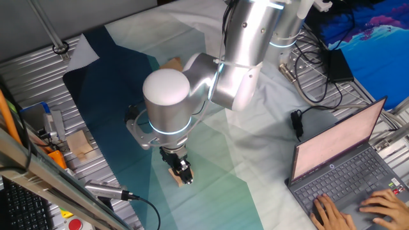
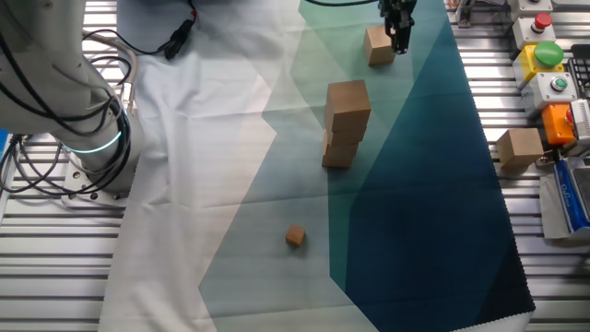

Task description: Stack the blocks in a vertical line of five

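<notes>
A light-tan wooden block (image 2: 377,46) lies on the teal cloth at the far end, and it also shows in one fixed view (image 1: 174,176). My gripper (image 2: 398,35) is down at this block with its black fingers (image 1: 186,171) close against its side. The jaws do not clamp it. A stack of blocks (image 2: 346,115) stands upright mid-cloth, apart from the gripper. Another block (image 2: 519,148) sits off the cloth on the metal table, seen also in one fixed view (image 1: 80,145). A tan piece (image 1: 171,62) peeks out behind the arm.
A much smaller wooden cube (image 2: 295,237) lies alone on the cloth. Button boxes (image 2: 546,57) and tools line the metal table beside the cloth. A laptop (image 1: 339,166) with a person's hands on it and cables (image 1: 307,70) sit at the other side.
</notes>
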You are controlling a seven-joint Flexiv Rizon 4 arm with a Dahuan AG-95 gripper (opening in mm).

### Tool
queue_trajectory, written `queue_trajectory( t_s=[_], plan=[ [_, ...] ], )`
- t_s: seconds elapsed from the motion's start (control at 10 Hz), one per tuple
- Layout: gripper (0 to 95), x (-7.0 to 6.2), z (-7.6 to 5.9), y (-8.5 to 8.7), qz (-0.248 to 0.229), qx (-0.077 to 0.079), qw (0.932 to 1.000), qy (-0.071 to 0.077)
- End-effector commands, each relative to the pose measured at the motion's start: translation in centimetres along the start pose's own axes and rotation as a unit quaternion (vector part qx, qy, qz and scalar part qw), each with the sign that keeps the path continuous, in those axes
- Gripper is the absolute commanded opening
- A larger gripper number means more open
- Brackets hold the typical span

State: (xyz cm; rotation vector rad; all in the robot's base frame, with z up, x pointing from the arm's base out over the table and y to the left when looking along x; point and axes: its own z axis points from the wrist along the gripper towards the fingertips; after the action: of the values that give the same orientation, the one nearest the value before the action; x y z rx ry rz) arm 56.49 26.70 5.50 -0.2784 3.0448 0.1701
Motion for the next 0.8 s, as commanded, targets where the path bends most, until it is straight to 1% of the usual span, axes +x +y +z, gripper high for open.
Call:
queue_trajectory(
  t_s=[0.1, 0.5, 0.6, 0.7, 0.8],
  plan=[
    [76.0, 0.0, 0.2, 0.2, 0.006, 0.001, 1.0, 0.0],
    [76.0, 0.2, 1.2, 0.3, 0.009, 0.005, 0.9999, -0.001],
    [57.0, 0.3, 1.3, 0.2, 0.008, 0.006, 0.9999, -0.001],
    [57.0, 0.3, 1.4, 0.2, 0.005, 0.009, 0.9999, -0.001],
    [19.0, 0.3, 1.4, 0.2, 0.004, 0.014, 0.9999, 0.0]
  ],
)
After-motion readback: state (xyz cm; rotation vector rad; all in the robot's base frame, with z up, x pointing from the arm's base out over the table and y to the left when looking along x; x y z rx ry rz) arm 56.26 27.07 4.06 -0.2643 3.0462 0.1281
